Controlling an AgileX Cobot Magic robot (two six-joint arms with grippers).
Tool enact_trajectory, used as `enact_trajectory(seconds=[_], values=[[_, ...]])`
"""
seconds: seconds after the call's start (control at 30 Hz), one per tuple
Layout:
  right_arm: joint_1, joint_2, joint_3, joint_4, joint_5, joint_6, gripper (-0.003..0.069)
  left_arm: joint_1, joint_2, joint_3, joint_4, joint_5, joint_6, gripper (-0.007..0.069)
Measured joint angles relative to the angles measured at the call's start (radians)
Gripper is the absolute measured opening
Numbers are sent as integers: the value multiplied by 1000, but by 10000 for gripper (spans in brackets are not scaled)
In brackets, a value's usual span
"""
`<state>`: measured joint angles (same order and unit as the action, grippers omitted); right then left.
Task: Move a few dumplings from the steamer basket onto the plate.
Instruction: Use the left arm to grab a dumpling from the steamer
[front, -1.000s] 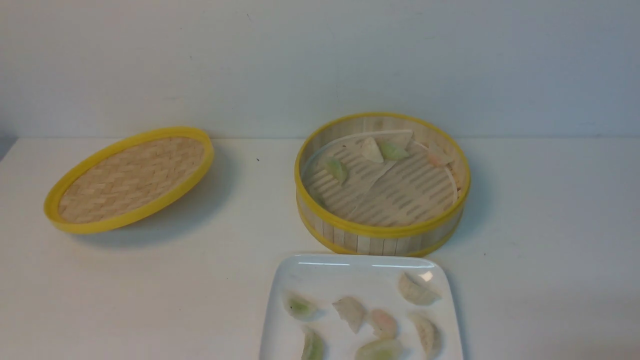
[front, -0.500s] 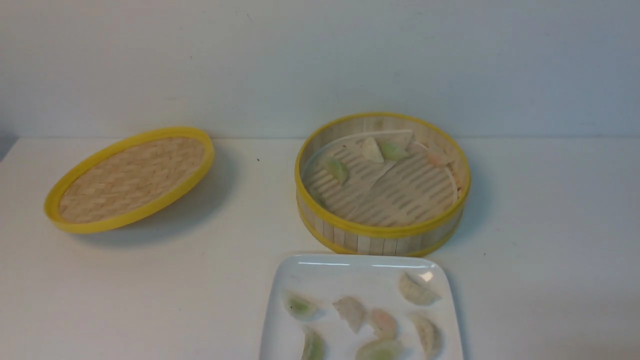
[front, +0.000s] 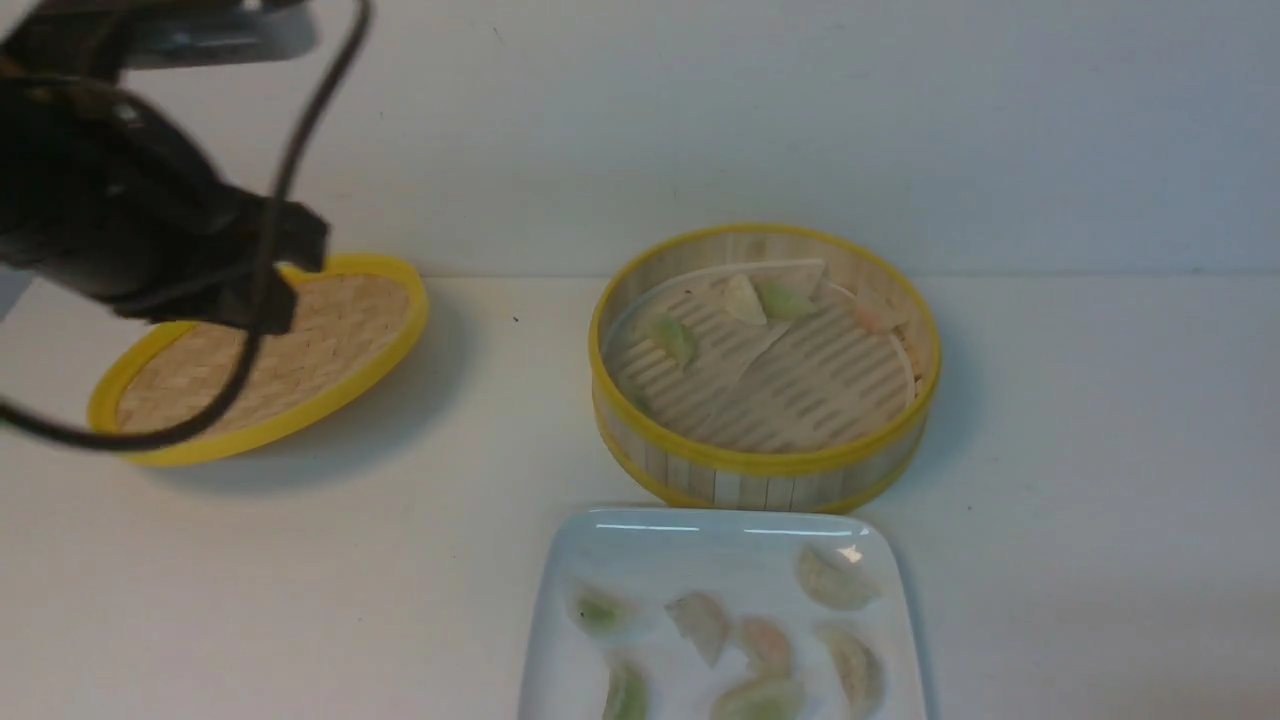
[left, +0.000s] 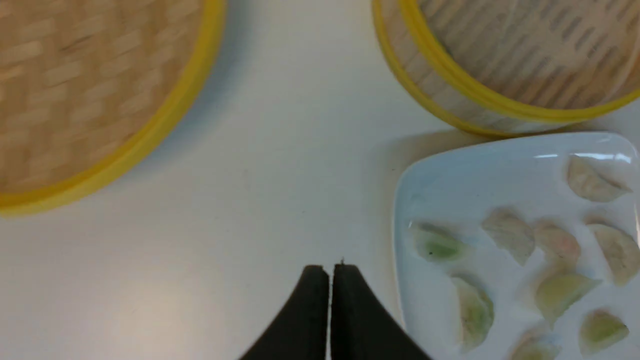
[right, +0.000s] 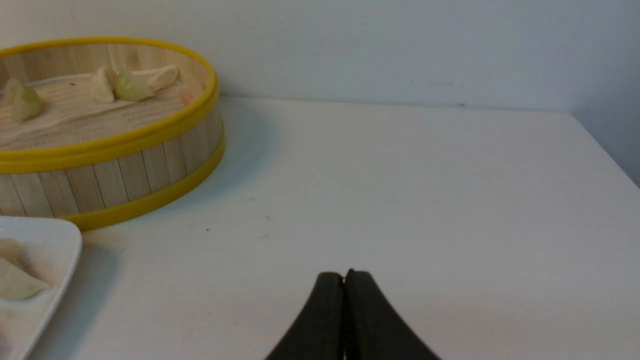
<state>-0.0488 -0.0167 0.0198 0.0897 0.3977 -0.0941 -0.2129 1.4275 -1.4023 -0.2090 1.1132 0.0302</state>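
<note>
**Both jaws closed on nothing; dumplings split between basket and plate**

Right of centre on the bench (front: 1100, 450), close to the back wall: steamer basket (front: 765, 470), upright, uncovered. Inside, four dumplings (front: 743, 298), all toward the far half:
- a green one (front: 673, 338) at the left
- a whitish one and a green one (front: 787, 300) side by side at the rear
- a pinkish one (front: 878, 315) against the right wall

Just in front of the basket, at the near edge: plate (front: 700, 545), cut off by the bottom of the front view. Seven dumplings on it there, lying flat and scattered. Perhaps nine in the left wrist view, though too blurred for a sure count.

Well left of the basket: lid (front: 340, 340), woven face showing, yellow rim.

Left arm (front: 150, 240): black and blurred, high at the left of the front view, crossing in front of the lid's left part. Looped cable (front: 275, 200) hanging off it.

Left jaws: pressed together, black fingers (left: 310, 320) with only a hairline seam between them, nothing held. Hovering over bare bench between lid and plate.

Right jaws: likewise closed flat, fingers (right: 325, 320) gripping nothing. Above bare bench to the right of the basket, well apart from it. Outside the front view.
</note>
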Motion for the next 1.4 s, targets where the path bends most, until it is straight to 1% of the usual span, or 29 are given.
enact_trajectory(seconds=[0.17, 0.27, 0.33, 0.43, 0.57, 0.7, 0.77, 0.87, 0.97, 1.0, 1.07, 1.1, 1.13, 1.2, 1.23, 1.3, 1.4], values=[[0, 0, 0, 0, 0, 0, -15, -153, 261, -247, 68, 55, 0, -6], [0, 0, 0, 0, 0, 0, -15, -220, 407, -404, 94, 74, 0, -6], [0, 0, 0, 0, 0, 0, -15, -246, 489, -495, 102, 94, 0, -6], [0, 0, 0, 0, 0, 0, -15, -270, 625, -647, 104, 118, 0, -6], [0, 0, 0, 0, 0, 0, -15, -272, 760, -798, 103, 119, 0, -6], [0, 0, 0, 0, 0, 0, -15, -272, 861, -892, 116, 106, 14, 8], [0, 0, 0, 0, 0, 0, -15, -272, 892, -904, 117, 79, 34, 38], [0, 0, 0, 0, 0, 0, -15, -272, 928, -909, 119, 14, 61, 120], [0, 0, 0, 0, 0, 0, -15, -272, 963, -911, 120, -44, 79, 251], [0, 0, 0, 0, 0, 0, -15, -272, 981, -911, 123, -66, 80, 317], [0, 0, 0, 0, 0, 0, -15, -272, 999, -911, 133, -81, 82, 381], [0, 0, 0, 0, 0, 0, -15, -272, 1012, -911, 142, -90, 83, 436], [0, 0, 0, 0, 0, 0, -15, -272, 1022, -911, 148, -98, 83, 464], [0, 0, 0, 0, 0, 0, -15, -272, 1033, -911, 158, -107, 83, 493], [0, 0, 0, 0, 0, 0, -15, -272, 1049, -911, 164, -119, 83, 524], [0, 0, 0, 0, 0, 0, -15, -272, 1070, -911, 168, -139, 83, 543], [0, 0, 0, 0, 0, 0, -15, -272, 1080, -912, 176, -165, 83, 550]])
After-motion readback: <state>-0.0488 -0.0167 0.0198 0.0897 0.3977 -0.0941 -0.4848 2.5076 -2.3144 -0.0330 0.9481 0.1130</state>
